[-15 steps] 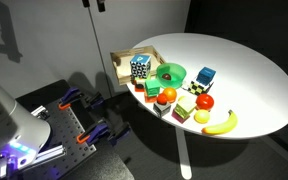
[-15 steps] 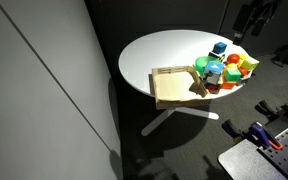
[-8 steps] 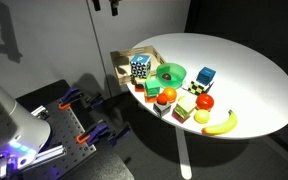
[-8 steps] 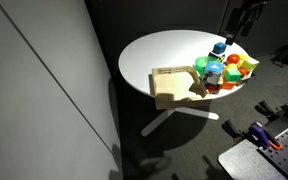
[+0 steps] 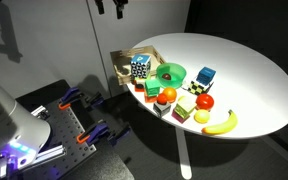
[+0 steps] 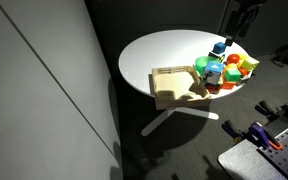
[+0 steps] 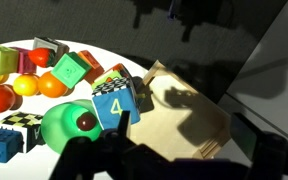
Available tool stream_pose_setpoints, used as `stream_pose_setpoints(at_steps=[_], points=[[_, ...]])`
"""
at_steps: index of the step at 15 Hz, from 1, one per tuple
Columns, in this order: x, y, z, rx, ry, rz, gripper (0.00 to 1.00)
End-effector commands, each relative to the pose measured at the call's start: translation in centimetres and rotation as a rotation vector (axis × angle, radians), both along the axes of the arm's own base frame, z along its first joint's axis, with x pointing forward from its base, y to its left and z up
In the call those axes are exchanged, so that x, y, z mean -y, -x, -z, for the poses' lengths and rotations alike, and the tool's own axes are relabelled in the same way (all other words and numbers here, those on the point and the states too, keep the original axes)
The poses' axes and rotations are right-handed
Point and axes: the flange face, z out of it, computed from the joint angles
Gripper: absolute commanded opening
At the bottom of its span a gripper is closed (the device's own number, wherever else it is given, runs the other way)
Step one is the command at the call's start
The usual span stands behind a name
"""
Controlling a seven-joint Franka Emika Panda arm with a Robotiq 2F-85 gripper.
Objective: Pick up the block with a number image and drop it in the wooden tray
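Note:
The block with a number image (image 5: 140,68) has speckled black-and-white faces. It stands between the wooden tray (image 5: 122,66) and a green bowl. In the wrist view the block (image 7: 115,105) shows a blue face with a "4" and sits against the near edge of the tray (image 7: 189,120). The tray also shows in an exterior view (image 6: 170,90). My gripper (image 5: 110,6) hangs high above the tray's side of the table, far from the block. In the wrist view the gripper (image 7: 184,135) is open and empty, with dark fingers wide apart over the tray.
A green bowl (image 5: 170,73), a brighter blue cube (image 5: 205,77), tomatoes, a banana (image 5: 220,123) and coloured blocks crowd the table's near edge. The white round table (image 5: 244,70) is bare on its far side. Clamps sit on the robot's bench beside the table.
The gripper has drifted a little sideways at the top of both exterior views. The block and the tray have not moved.

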Motion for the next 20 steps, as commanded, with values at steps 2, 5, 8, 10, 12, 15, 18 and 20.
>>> stream_pose_setpoints(at_steps=[2,5,8,10,12,15,18,20], points=[[0.0,0.0,0.0,-0.001,0.0,0.0,1.0],[0.3,-0.6,0.4,0.008,0.004,0.012,1.0],[0.8,-1.5,1.2,0.029,-0.007,0.011,1.0],[1.0,-2.1,1.9,0.05,-0.014,0.007,1.0],[1.3,-2.7,2.7,0.071,-0.019,0.003,1.0],[1.8,-3.4,4.0,0.085,-0.027,-0.009,1.0],[2.6,-3.9,5.4,0.1,-0.019,-0.035,1.0],[3.3,-4.1,6.2,0.104,-0.009,-0.044,1.0]])
